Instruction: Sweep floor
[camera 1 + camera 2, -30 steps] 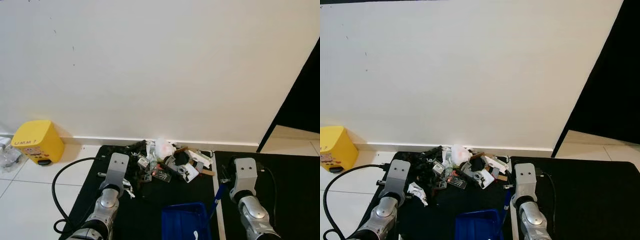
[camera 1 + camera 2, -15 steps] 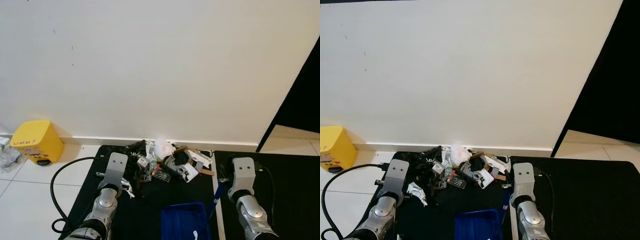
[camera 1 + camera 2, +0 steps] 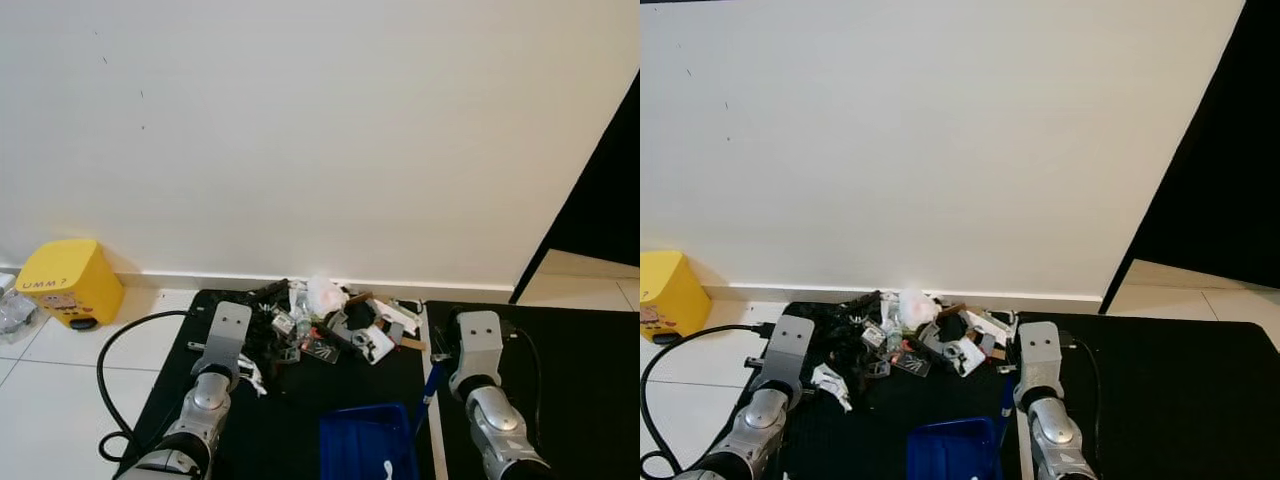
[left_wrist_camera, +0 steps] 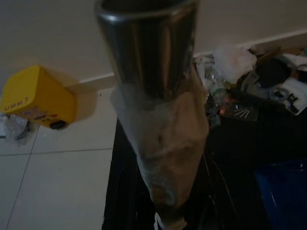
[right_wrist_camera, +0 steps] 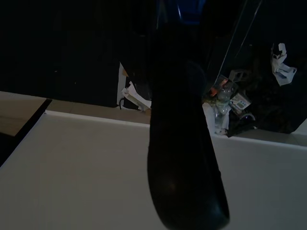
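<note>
sweep floor | litter (image 3: 335,322) heaped lower centre by wall | dustpan (image 3: 367,446) bottom centre below it, ready to catch | my left end effector (image 4: 158,143) held a broom handle; right: couldn't tell

Two silver jointed arms end in flat grey wrist plates, the left arm (image 3: 205,400) trailing a looping black cable (image 3: 120,350).

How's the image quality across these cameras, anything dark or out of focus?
Left eye and right eye views: evenly lit and sharp, the litter pile by the wall easy to read. Left wrist view: dim, with a blurred metal pole close up. Right wrist view: very dark, a black out-of-focus handle across the middle.
</note>
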You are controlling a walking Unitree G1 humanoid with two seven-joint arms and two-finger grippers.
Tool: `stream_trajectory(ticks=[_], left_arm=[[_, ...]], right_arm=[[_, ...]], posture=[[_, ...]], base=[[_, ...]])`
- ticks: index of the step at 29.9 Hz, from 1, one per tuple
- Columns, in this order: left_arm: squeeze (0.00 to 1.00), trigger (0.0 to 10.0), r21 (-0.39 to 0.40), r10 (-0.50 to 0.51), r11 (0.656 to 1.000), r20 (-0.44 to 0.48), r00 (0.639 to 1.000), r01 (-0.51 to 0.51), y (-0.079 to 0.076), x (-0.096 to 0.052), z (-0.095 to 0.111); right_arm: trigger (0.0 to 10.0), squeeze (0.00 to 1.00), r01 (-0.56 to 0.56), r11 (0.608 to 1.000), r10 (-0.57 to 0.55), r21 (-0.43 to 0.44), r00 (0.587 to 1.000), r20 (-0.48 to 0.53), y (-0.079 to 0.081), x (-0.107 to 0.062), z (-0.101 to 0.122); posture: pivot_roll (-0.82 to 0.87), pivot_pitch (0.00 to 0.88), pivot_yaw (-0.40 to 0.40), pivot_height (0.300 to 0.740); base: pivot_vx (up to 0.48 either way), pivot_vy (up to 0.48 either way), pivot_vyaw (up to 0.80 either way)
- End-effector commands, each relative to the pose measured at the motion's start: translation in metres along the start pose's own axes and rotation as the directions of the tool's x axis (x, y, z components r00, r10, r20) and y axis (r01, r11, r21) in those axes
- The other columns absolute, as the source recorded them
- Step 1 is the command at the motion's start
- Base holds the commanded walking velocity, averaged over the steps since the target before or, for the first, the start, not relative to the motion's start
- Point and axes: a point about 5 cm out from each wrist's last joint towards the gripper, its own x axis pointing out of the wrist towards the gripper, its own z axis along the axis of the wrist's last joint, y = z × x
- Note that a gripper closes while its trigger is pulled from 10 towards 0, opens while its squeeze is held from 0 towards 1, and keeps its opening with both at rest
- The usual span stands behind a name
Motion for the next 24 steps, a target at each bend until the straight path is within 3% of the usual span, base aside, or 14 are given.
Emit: stream_trajectory(ticks=[1, 6, 12, 18, 24], left_arm=[[0.0, 10.0, 0.055, 0.043, 0.998, -0.026, 0.999, -0.041, 0.016, 0.0, -0.006], [0.0, 10.0, 0.061, 0.058, 0.997, -0.028, 0.998, -0.056, 0.013, -0.002, -0.009], [0.0, 10.0, 0.105, -0.005, 0.994, -0.018, 1.0, 0.007, 0.005, -0.002, -0.008], [0.0, 10.0, 0.08, 0.041, 0.996, -0.032, 0.999, -0.038, 0.009, -0.003, -0.011], [0.0, 10.0, 0.11, 0.048, 0.993, -0.031, 0.998, -0.044, 0.015, -0.003, -0.012]], right_arm=[[10.0, 0.0, -0.038, 0.999, 0.037, -0.006, 0.998, -0.042, 0.006, -0.002, -0.007], [10.0, 0.0, -0.054, 0.998, 0.054, -0.012, 0.997, -0.051, 0.005, -0.004, -0.01], [10.0, 0.0, 0.037, 0.999, -0.036, 0.004, 0.998, -0.047, -0.005, -0.006, -0.011], [10.0, 0.0, -0.006, 1.0, 0.005, -0.013, 0.999, -0.054, 0.001, -0.006, -0.012], [10.0, 0.0, 0.01, 1.0, -0.01, 0.004, 0.999, -0.038, 0.006, -0.007, -0.012]], posture=[[-0.02, 0.071, 0.011, 0.74], [-0.01, 0.043, 0.024, 0.74], [-0.01, 0.041, 0.023, 0.74], [-0.03, 0.024, 0.045, 0.74], [-0.03, 0.024, 0.058, 0.74]], base=[[0.0, 0.0, 0.0], [0.0, 0.0, 0.0], [0.0, 0.0, 0.0], [0.0, 0.0, 0.0], [0.0, 0.0, 0.0]])
